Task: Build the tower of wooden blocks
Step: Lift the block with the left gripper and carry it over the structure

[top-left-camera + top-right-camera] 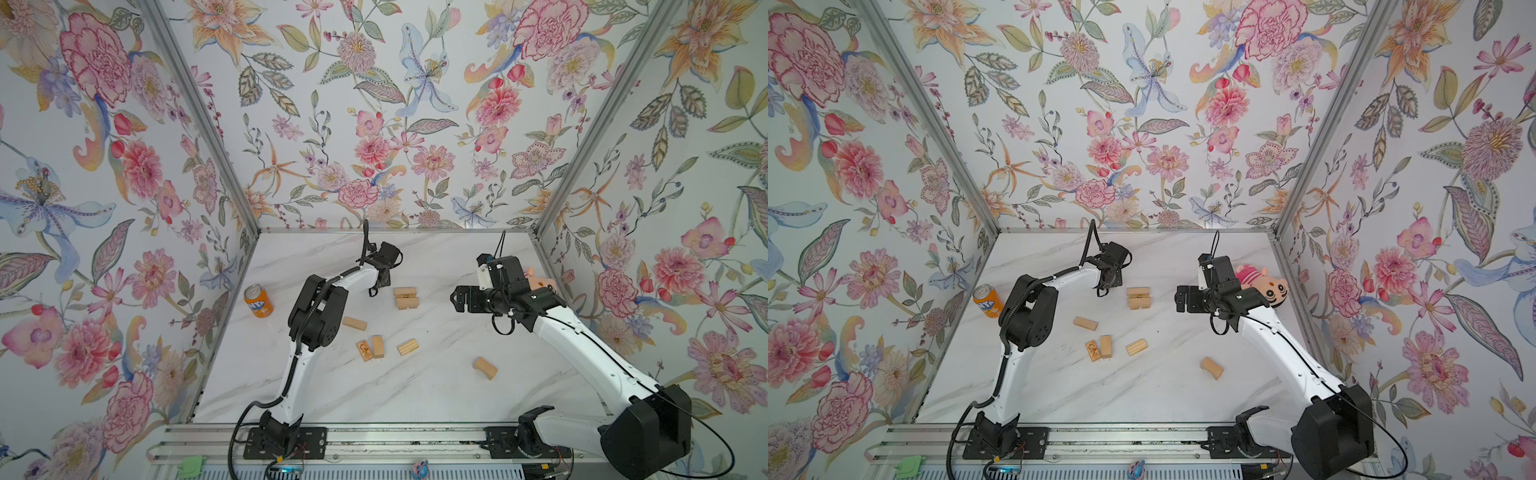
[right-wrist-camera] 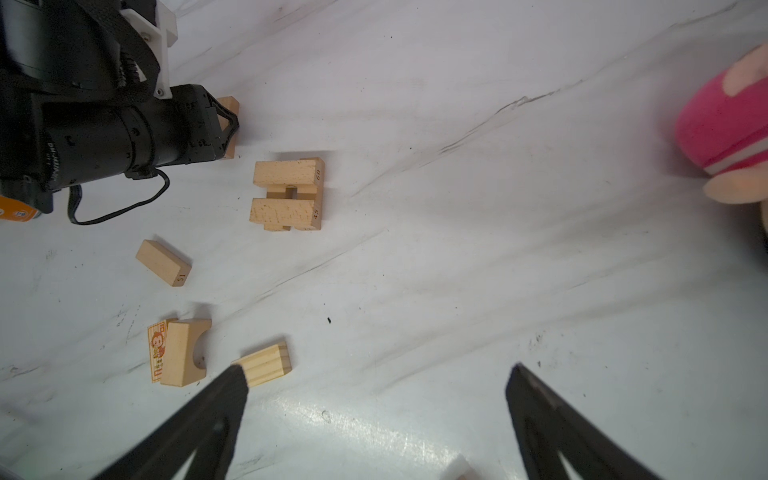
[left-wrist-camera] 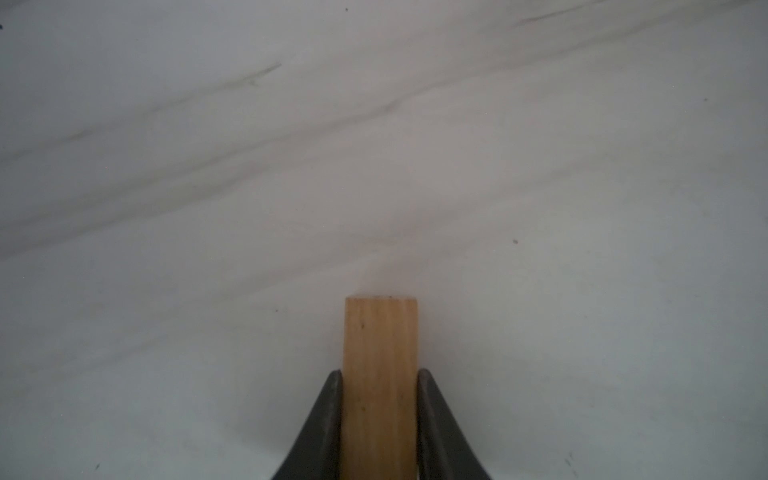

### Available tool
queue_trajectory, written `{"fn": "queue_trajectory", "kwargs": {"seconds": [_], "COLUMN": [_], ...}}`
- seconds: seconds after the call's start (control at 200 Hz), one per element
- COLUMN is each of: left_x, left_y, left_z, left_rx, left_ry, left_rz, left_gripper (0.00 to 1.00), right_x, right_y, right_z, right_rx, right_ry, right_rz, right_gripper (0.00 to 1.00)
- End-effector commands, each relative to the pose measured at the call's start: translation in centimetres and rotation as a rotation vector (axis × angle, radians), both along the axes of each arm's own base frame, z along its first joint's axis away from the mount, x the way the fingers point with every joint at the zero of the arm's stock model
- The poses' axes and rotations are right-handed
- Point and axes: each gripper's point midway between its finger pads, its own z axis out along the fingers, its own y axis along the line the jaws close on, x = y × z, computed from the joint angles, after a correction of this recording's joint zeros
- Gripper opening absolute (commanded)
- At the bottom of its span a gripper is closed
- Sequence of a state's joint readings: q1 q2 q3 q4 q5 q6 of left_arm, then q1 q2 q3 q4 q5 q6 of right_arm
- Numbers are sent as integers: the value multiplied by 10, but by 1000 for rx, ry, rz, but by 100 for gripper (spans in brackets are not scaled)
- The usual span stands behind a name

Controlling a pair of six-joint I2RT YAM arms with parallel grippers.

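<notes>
Surface: white marble-pattern tabletop (image 1: 415, 395), bare in the foreground.
Loose wood blocks: curved block (image 1: 485, 368) nearest; behind it the printed block (image 1: 364, 350) and ridged block (image 1: 407, 347), then a plain block (image 1: 354, 323).
Tower (image 1: 406, 298): two crossed layers, beyond the loose pieces.
Left gripper (image 3: 379, 374): clamped on a plain brick (image 3: 379, 332), just beside the tower.
Right gripper (image 2: 376, 370): jaws wide, empty.
Risk: the fingers may clip the top bricks during placing, and the unfixed layers would likely scatter.
Room: floral-papered walls (image 1: 374, 124) on three sides.
</notes>
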State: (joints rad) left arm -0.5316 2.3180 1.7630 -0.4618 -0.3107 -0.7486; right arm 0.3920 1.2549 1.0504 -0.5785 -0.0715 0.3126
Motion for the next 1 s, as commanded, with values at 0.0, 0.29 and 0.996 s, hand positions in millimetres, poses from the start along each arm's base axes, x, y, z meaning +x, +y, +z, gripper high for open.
{"fn": "queue_trajectory", "kwargs": {"seconds": [0.0,0.29,0.996], "left_x": [-12,-27,-99], "left_y": [3,-7,-81], "left_z": [9,59,91], "left_rx": [50,23,-119], "left_ry": [17,-41,-67], "left_rz": [-10,-38,-120], "left_gripper": [25,22,17], "right_x": [-2,-5,-38], "right_y": [-2,-3,-13], "right_z": [4,9,19], "right_rx": [4,21,69], "right_ry": [-18,-31,-58], "right_rz": [0,-7,-15], "right_gripper": [99,99,99]}}
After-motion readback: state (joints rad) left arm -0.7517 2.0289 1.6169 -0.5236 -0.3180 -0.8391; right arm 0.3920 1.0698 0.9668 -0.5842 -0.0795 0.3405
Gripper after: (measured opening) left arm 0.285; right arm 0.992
